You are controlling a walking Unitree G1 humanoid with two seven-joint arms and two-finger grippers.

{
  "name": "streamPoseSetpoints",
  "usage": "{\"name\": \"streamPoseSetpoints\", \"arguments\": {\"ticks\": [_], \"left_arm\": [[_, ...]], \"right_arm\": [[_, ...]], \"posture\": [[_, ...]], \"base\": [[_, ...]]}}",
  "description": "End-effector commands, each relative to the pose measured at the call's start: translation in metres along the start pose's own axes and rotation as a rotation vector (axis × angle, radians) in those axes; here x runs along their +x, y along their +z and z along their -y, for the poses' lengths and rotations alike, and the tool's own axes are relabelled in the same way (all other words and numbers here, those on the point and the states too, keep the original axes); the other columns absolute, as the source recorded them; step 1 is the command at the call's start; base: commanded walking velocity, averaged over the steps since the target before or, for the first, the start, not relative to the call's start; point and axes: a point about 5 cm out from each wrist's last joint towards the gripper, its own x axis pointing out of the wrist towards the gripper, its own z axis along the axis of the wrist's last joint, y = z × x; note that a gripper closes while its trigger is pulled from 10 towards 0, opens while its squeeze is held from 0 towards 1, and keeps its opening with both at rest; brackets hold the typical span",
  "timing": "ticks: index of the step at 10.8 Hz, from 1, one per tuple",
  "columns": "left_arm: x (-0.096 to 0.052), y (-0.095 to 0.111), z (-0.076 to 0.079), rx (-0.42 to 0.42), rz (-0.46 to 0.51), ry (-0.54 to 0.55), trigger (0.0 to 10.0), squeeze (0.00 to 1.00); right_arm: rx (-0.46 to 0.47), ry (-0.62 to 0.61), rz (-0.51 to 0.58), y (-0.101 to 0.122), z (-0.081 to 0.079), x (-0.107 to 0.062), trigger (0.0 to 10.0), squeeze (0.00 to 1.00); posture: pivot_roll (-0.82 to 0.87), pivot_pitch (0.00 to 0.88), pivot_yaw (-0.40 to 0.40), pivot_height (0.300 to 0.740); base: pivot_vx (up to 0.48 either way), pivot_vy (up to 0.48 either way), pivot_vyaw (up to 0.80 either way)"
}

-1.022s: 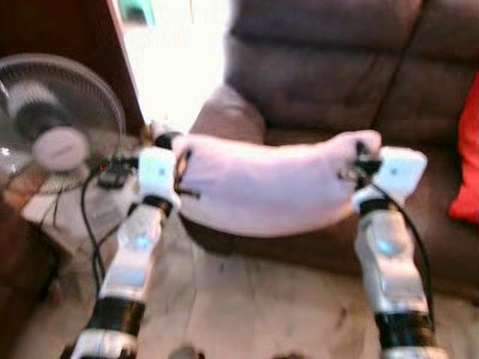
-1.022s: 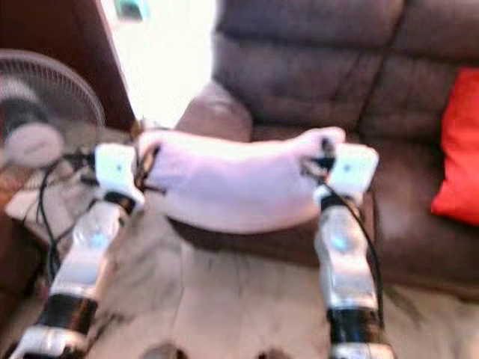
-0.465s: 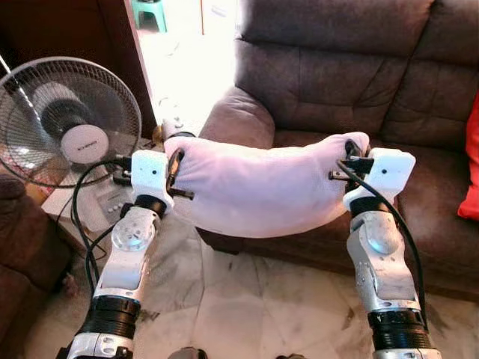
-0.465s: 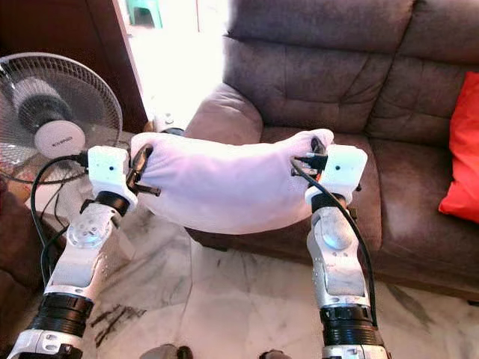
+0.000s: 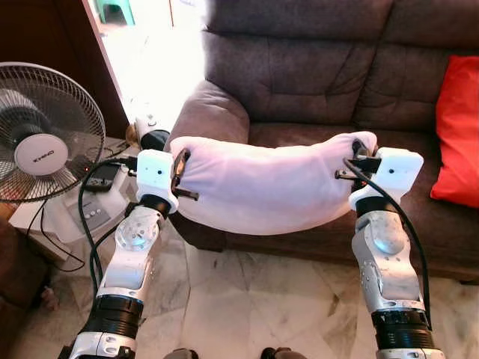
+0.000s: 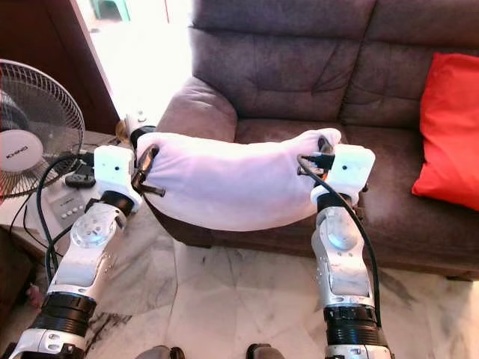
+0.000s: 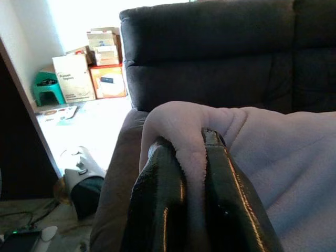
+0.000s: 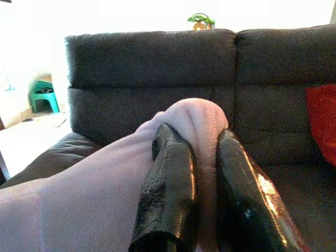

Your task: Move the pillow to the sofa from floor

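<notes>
Since half a second ago camera is shifting, red cushion [image 6: 450, 129] coming more into sight; pillow [image 5: 266, 185] is staying slung between both arms, hanging over sofa [image 5: 314, 71] seat front edge, off floor; left gripper [image 7: 188, 173] is pinching one end corner, right gripper [image 8: 206, 173] pinching other; middle is sagging, so likely soft, light, floppy; corner holds seem best, fabric bunching between fingers; fan [image 5: 41, 138] is standing at left.

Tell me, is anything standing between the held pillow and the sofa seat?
Nothing visible does. The pillow, pinched by the left gripper and right gripper, hangs before the bare sofa seat; the red cushion sits aside.
</notes>
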Motion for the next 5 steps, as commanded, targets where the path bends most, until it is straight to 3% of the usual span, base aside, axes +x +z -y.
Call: {"name": "streamPoseSetpoints", "arguments": {"ticks": [1,2,5], "left_arm": [[0.0035,0.0145,-0.0039,0.011,0.062,0.005,10.0,0.00],[0.0035,0.0143,-0.0035,0.010,0.062,0.005,10.0,0.00],[0.0041,0.0140,-0.0036,0.016,0.059,0.005,10.0,0.00]], "right_arm": [[0.004,0.009,0.085,0.0177,-0.0028,0.0038,10.0,0.00],[0.004,0.010,0.077,0.0176,-0.0030,0.0047,10.0,0.00],[0.020,0.020,0.078,0.0185,-0.0045,0.0056,10.0,0.00]], "posture": [[0.06,0.080,-0.020,0.740],[0.06,0.078,-0.021,0.740],[0.06,0.076,-0.021,0.740]], "base": [[0.000,0.000,0.00],[0.285,0.000,0.00],[0.397,0.000,-0.63]]}}
